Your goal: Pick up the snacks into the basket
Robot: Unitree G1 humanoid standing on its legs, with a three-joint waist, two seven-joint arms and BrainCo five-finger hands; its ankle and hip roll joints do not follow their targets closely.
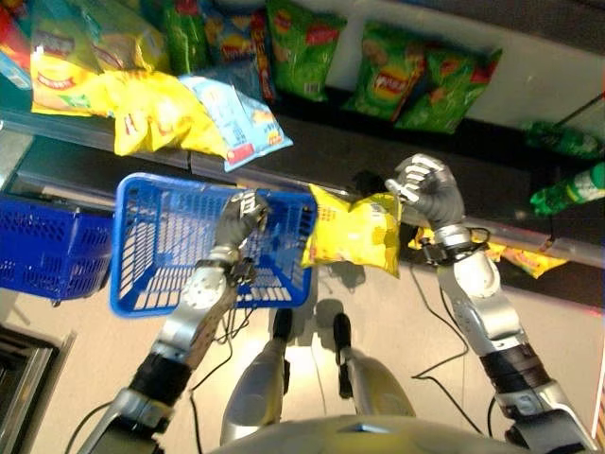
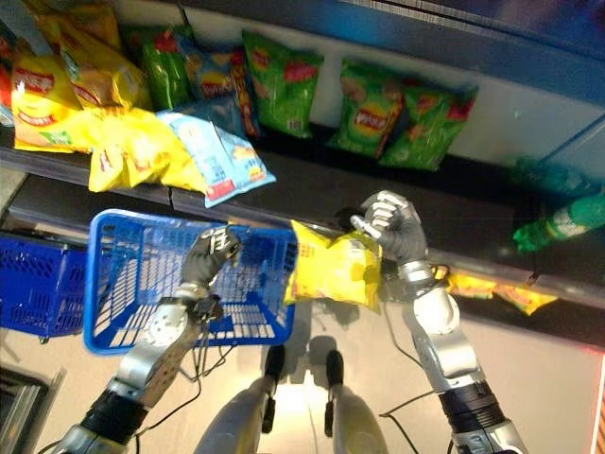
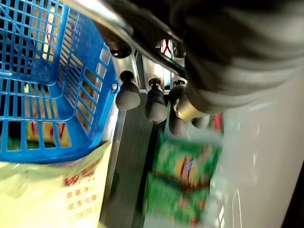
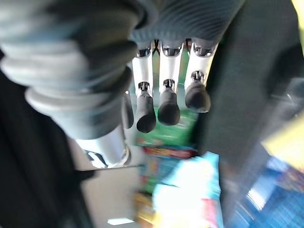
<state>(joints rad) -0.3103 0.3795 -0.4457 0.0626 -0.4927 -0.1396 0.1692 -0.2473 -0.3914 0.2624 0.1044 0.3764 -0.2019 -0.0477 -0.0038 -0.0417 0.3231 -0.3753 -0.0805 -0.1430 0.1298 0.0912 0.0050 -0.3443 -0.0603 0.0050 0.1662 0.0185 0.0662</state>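
While raised before the shelves, grips the blue basket [image 1: 151, 246] with the left hand [image 1: 241, 216] — fingers [image 3: 128, 95] curled over the top of the basket wall on the side nearest the shelves. Rim or handle under them: cannot tell which. Holds the basket roughly level, open mouth turned toward the head camera.

Just beside the left fingers, on the way across to the right hand: a yellow snack bag [image 1: 354, 235]. Outside the basket, up against its wall, hanging in front of the dark shelf [image 1: 312, 156] rather than lying on it. Top corner of the bag right at the right hand's fingers [image 4: 168, 102], which look half bent. Pinching that corner or only touching it — cannot tell.

Beyond both sets of fingers, on the shelf:
- green snack bags [image 1: 397, 80] standing along the back, past the right fingers;
- a heap of yellow bags [image 1: 142, 104] past the left fingers;
- a pale blue bag [image 1: 236, 118] beside that heap, hanging over the shelf edge just beyond the basket's far rim.

Out to the side of the left fingers, away from the snack bag: a second, darker blue basket [image 1: 38, 246]. Out to the side of the right fingers: green bottles [image 1: 567, 189] lying down, and lower, near the right wrist, more yellow packets [image 1: 529, 257].
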